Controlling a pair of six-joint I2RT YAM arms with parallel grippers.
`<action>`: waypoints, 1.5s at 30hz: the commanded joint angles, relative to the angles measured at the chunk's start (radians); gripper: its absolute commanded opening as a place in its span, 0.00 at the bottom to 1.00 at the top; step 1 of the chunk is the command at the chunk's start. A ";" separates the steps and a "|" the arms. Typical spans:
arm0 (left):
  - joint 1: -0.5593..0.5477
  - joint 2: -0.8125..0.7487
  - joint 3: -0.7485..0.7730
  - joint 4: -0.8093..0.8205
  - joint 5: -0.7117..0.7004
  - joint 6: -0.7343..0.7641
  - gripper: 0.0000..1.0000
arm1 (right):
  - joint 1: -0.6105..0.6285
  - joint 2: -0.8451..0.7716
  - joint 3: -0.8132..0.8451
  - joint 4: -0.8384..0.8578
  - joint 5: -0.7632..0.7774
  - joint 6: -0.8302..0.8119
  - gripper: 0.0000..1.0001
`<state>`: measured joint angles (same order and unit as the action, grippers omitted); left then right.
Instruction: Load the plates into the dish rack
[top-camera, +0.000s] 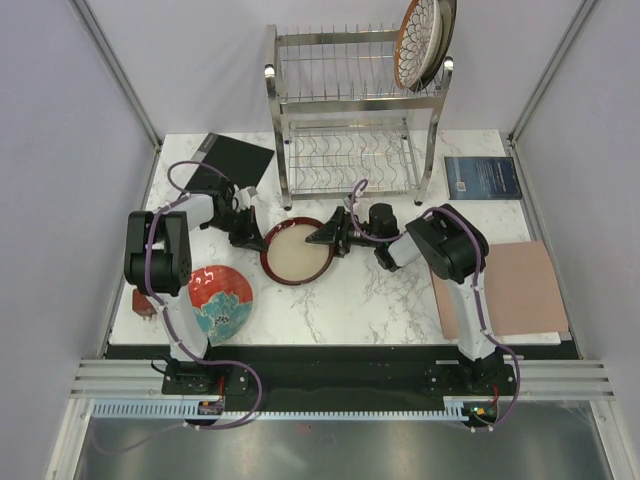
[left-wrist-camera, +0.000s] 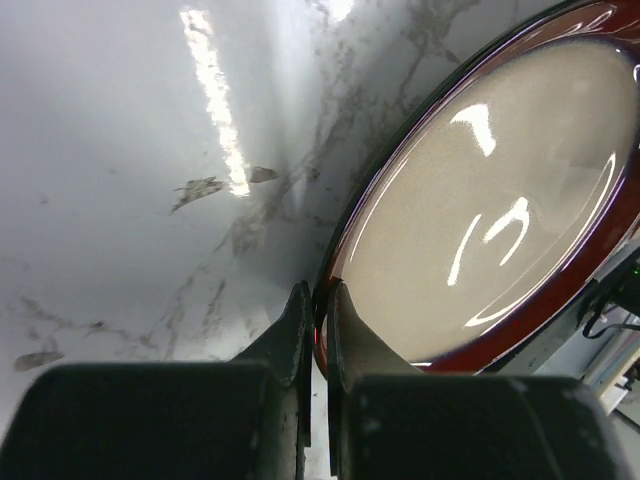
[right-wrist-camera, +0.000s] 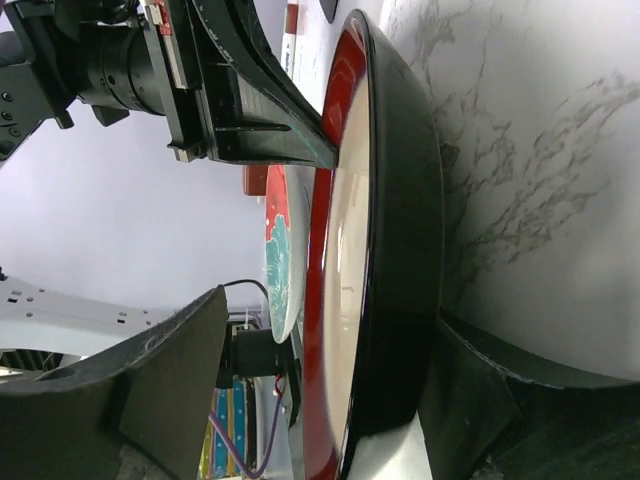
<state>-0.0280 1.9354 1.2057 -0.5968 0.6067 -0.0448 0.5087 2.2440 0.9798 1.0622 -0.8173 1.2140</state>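
Dark-red-rimmed plate (top-camera: 297, 252): left gripper (top-camera: 247, 236) pinches left rim; right gripper (top-camera: 327, 237), fingers seemingly spread, straddles right rim; dish rack (top-camera: 345, 102) directly beyond, far side.

White grey-veined marble tabletop (top-camera: 380, 300), boxed in by plain pale-lavender walls (top-camera: 60, 150) with aluminium corner posts (top-camera: 115, 70), black strip (top-camera: 340, 357) along near edge, bright glare streak (left-wrist-camera: 215, 100) on the marble.
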 joint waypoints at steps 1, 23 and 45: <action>-0.058 0.040 0.018 0.012 0.064 -0.058 0.02 | 0.071 0.034 -0.016 -0.027 -0.043 -0.042 0.74; -0.053 -0.128 -0.026 0.038 -0.024 -0.064 0.15 | -0.032 -0.305 0.115 -0.908 -0.019 -0.652 0.03; 0.197 -0.517 0.054 0.058 -0.232 0.003 0.73 | -0.096 -0.572 1.316 -1.843 0.192 -1.171 0.00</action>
<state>0.1711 1.3895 1.2053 -0.5739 0.3958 -0.0597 0.3855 1.7489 2.0216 -0.7387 -0.6823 0.1314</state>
